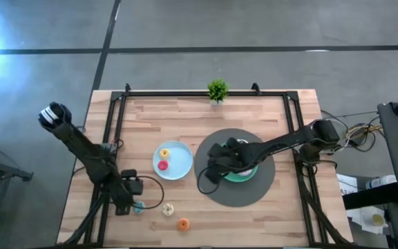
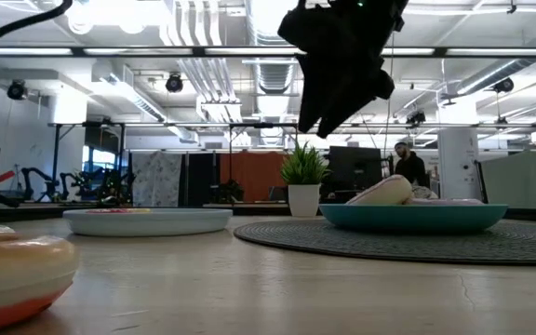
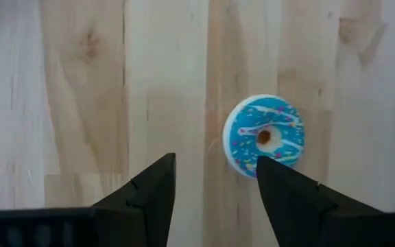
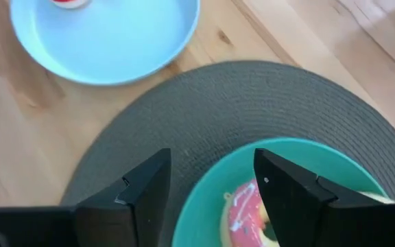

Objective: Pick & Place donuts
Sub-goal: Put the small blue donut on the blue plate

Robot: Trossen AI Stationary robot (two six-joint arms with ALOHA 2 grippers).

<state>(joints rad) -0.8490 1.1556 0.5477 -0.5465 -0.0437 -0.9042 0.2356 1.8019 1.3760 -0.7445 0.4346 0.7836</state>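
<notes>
A teal sprinkled donut [image 3: 264,136] lies flat on the wood, also in the high view [image 1: 139,206]. My left gripper [image 3: 214,184] is open above the table, with the donut just beyond one fingertip and off to its side. A cream donut [image 1: 168,209] and an orange donut [image 1: 183,224] lie near the table's near edge. A yellow donut [image 1: 163,153] and a pink donut [image 1: 162,164] lie on the light-blue plate [image 1: 182,166]. My right gripper [image 4: 211,180] is open and empty above the green plate [image 4: 204,213], which holds a pink-frosted donut [image 4: 242,209].
The green plate sits on a round grey mat [image 1: 235,197] right of centre. A small potted plant [image 1: 217,90] stands at the far edge. Black frame rails [image 1: 116,117] run along the table's left, far and right sides. A person [image 2: 408,164] shows far off in the room.
</notes>
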